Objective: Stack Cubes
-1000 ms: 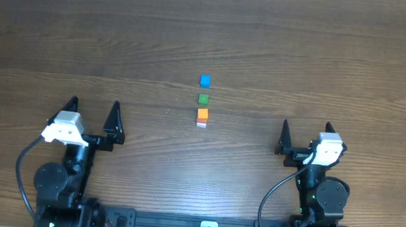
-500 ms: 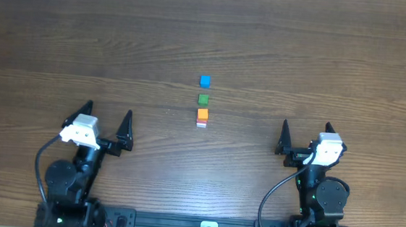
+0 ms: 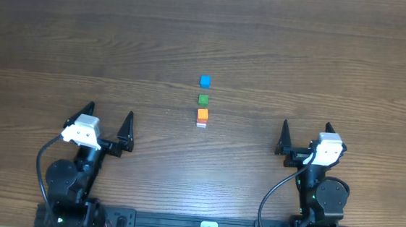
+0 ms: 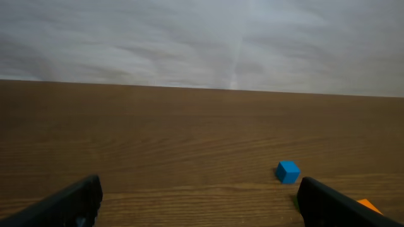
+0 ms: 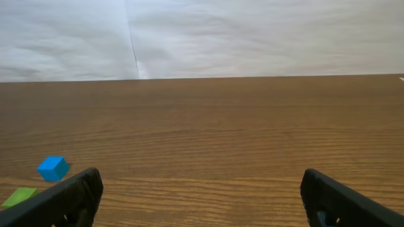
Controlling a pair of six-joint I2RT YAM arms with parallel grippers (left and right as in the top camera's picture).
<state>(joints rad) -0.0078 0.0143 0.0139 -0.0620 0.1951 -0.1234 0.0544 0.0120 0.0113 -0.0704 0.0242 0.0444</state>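
Three cubes are sitting in a short line about the middle of the desk [image 3: 325,43], and the line is running from the edge where the arms stand toward the far edge. The blue cube [image 3: 205,80] is lying closest to the far edge. The green cube [image 3: 203,99] is sitting next in line, apart from it. The orange cube [image 3: 202,114] is sitting nearest the arms' edge, also apart from the green one. A white piece [image 3: 201,124] is showing right against the orange cube's near side; I cannot tell whether it is lying under or beside it. The left end effector [image 3: 109,110] is hanging near the arms' edge, well apart from the line on the side of the desk's left edge, its fingers spread wide and holding nothing. The right end effector [image 3: 306,124] is hanging opposite, well apart on the other side, its fingers likewise spread wide.
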